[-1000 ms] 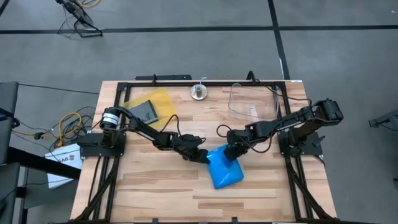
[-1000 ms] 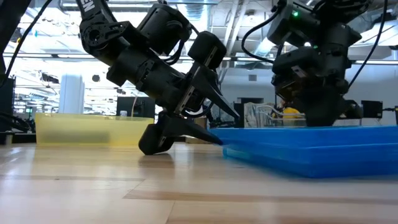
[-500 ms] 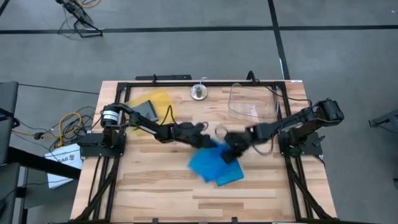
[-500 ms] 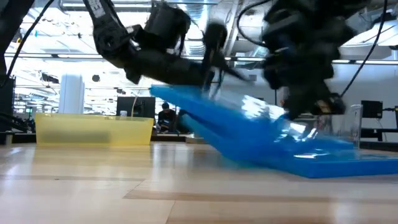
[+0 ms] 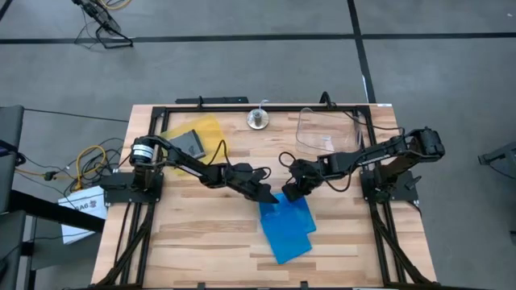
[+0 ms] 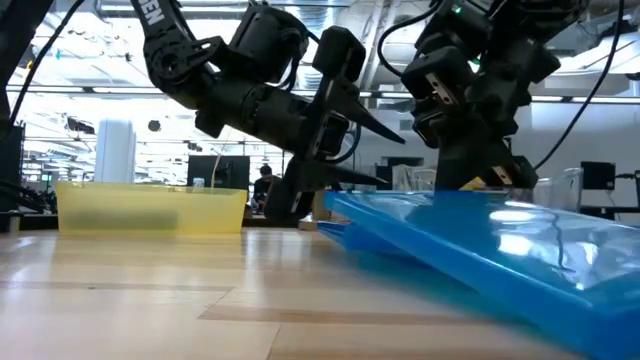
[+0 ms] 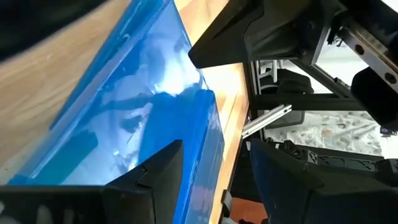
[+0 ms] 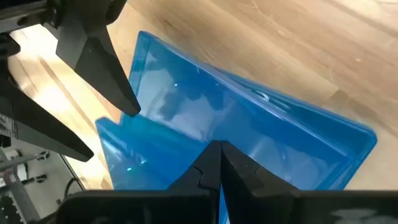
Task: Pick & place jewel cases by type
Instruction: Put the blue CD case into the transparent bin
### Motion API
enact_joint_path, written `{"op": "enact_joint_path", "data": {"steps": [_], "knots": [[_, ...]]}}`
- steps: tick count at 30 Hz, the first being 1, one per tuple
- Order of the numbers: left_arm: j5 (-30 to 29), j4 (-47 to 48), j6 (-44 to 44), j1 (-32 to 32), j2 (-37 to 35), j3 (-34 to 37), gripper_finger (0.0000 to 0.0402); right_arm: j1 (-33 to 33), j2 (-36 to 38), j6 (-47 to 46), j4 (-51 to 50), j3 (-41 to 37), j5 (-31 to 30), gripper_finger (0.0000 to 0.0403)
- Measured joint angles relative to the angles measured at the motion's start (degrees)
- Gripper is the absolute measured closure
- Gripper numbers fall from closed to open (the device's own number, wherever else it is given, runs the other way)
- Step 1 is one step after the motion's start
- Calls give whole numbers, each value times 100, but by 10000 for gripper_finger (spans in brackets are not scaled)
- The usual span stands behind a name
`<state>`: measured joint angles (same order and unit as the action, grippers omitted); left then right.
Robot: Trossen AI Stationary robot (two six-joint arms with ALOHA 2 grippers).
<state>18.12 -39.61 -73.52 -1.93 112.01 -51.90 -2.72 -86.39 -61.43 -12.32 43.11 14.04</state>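
Blue jewel cases (image 5: 285, 227): now fanned apart on counter (image 5: 193, 242), formerly stacked. Left tool (image 5: 263, 193): open, at their edge. Right tool (image 5: 292, 193): closed, empty, lifted since.

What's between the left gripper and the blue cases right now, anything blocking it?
Nothing visible. The left gripper is open right at the far edge of the blue jewel cases. The right gripper, shut, sits at that same edge beside it, not between.

Both dark arms reached inward to the middle of the table, their wrists low and close to each other. The left gripper (image 5: 264, 193) had its two fingers spread apart, while the right gripper (image 5: 288, 196) had its fingers pressed together.
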Motion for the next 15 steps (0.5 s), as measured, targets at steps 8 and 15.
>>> {"op": "enact_joint_path", "data": {"steps": [8, 15], "knots": [[293, -36, 83, 112, 2, 13, 221, -13, -2, 66, -52, -7, 49, 403], [910, 296, 204, 297, -352, 26, 221, -82, 6, 192, -403, -11, 101, 403]]}}
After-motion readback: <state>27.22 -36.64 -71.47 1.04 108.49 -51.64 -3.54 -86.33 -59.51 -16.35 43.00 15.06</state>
